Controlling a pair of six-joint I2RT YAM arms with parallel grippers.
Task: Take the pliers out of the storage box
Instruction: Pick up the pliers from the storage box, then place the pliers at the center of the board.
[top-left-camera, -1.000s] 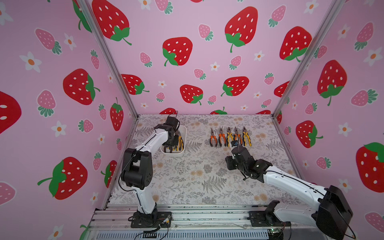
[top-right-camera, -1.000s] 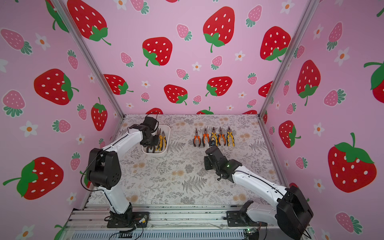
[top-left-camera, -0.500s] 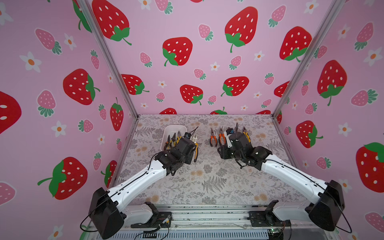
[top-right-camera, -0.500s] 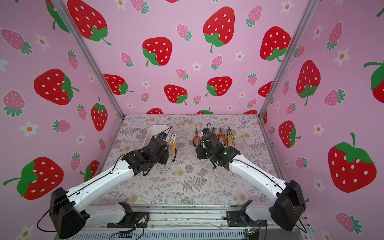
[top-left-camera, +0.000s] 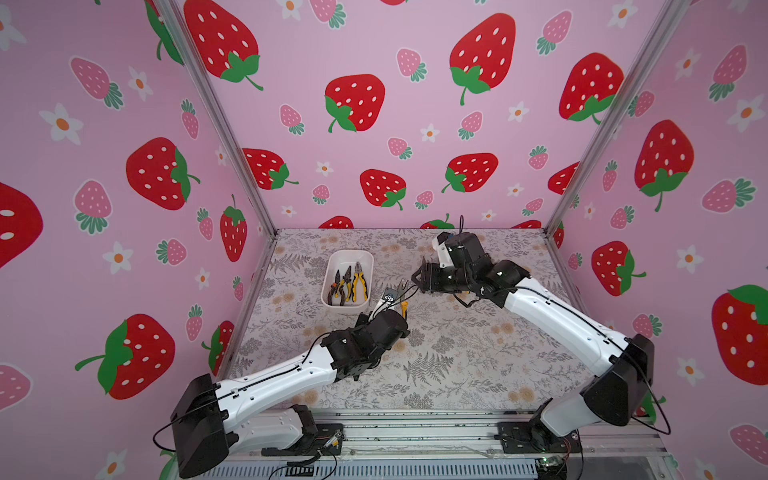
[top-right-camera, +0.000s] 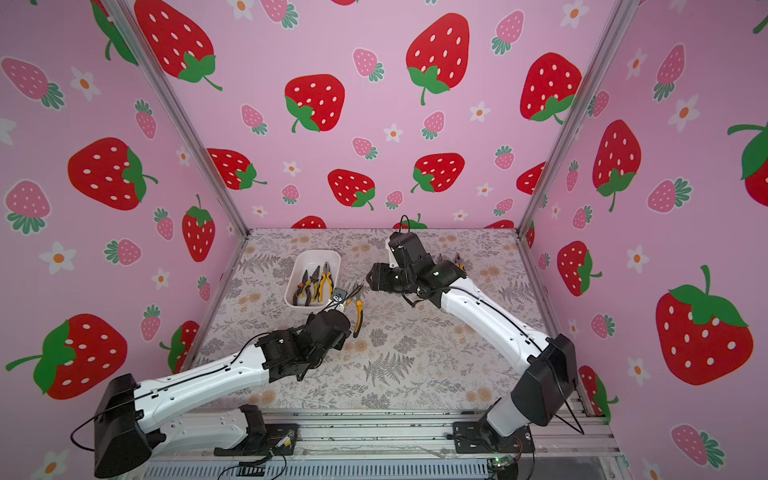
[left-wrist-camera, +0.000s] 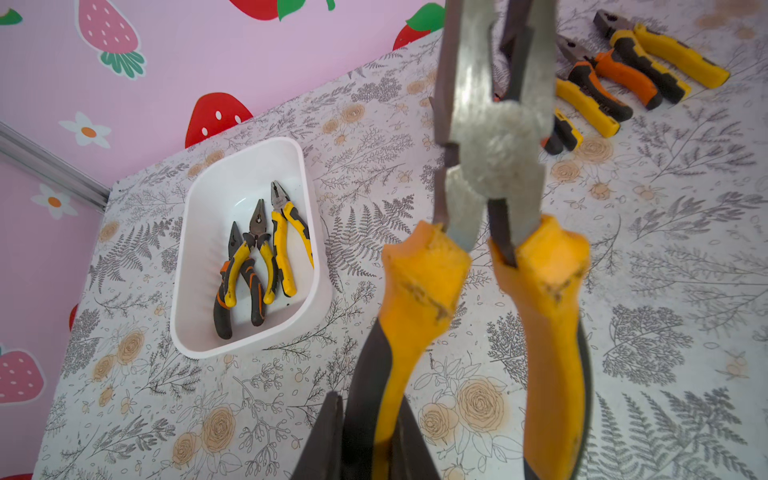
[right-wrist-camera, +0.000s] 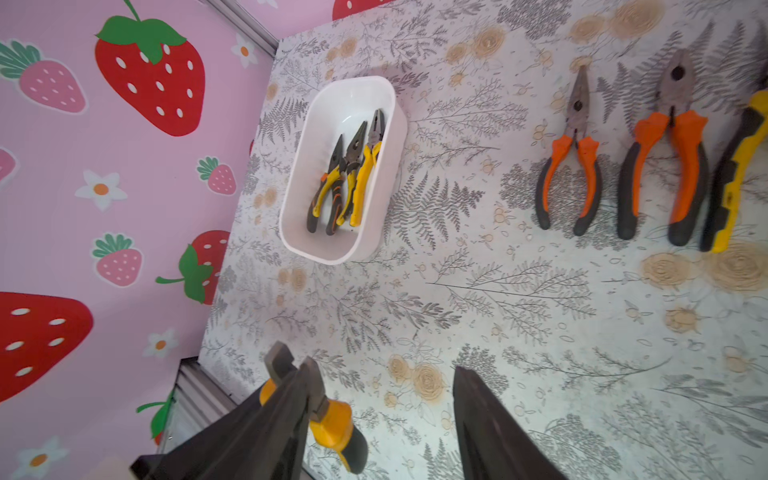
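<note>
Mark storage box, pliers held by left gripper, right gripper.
storage box (top-left-camera: 349, 259): in a top view, bare floor.
held pliers (left-wrist-camera: 494, 141): left wrist view, pivot joint.
right gripper (right-wrist-camera: 382, 368): right wrist view, between fingertips.

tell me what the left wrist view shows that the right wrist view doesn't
Only the left wrist view: the left pincer shut on the held pliers, whose metal head shows close up.
Only the right wrist view: the right pincer, open, and the needle-nosed pliers lying whole on the mat.
Both: the white box with three pliers inside, and at least part of the held pliers.
</note>
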